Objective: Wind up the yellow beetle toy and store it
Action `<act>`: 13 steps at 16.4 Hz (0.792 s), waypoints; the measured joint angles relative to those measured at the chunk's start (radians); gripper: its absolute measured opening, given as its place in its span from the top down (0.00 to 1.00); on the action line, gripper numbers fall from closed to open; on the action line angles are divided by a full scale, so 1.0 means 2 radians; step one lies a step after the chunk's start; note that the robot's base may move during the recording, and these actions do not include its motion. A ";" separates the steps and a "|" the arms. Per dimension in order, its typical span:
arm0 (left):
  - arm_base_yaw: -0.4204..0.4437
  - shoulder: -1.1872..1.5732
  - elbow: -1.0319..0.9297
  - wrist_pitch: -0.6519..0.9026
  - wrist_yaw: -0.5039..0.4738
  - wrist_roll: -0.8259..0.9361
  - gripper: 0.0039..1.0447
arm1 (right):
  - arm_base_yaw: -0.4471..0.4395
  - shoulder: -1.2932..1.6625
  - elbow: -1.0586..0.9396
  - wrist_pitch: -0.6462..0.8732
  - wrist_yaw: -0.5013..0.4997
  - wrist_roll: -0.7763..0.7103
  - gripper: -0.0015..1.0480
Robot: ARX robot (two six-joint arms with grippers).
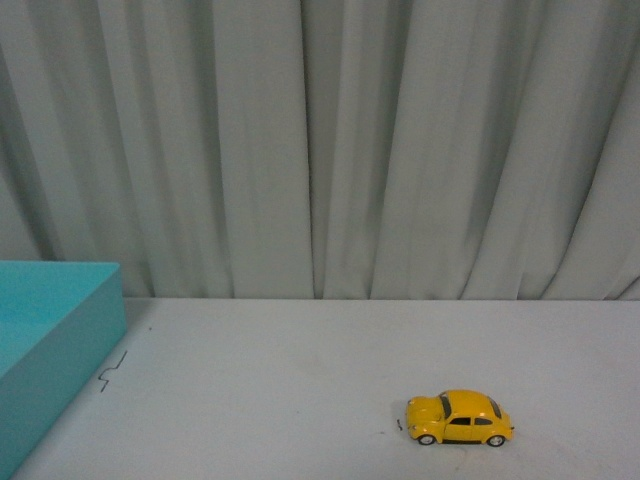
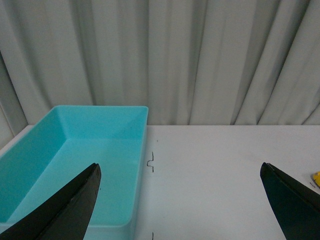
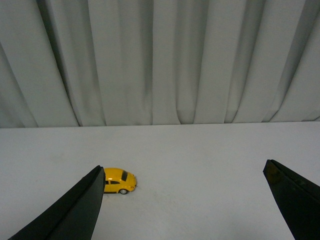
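The yellow beetle toy [image 1: 460, 418] stands on its wheels on the white table, right of centre near the front edge, side-on in the front view. In the right wrist view the toy [image 3: 120, 181] shows partly behind one black finger [image 3: 75, 212]; my right gripper [image 3: 182, 200] is open and empty, some way short of it. My left gripper [image 2: 180, 200] is open too, with nothing between its fingers, over the table beside the teal box; a sliver of the toy [image 2: 316, 177] shows at the frame's edge. Neither arm appears in the front view.
An open teal box [image 1: 60, 340] sits at the table's left, empty inside [image 2: 75, 150]. Small dark marks [image 1: 112, 368] lie on the table just right of it. A grey pleated curtain [image 1: 320, 150] hangs behind the table's back edge.
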 joint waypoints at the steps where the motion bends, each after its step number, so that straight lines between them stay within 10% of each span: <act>1: 0.000 0.000 0.000 0.000 0.000 0.000 0.06 | 0.000 0.000 0.000 0.000 0.000 0.000 0.06; 13: 0.000 0.000 0.000 0.000 0.000 0.000 0.06 | 0.000 0.000 0.000 0.000 0.000 0.000 0.06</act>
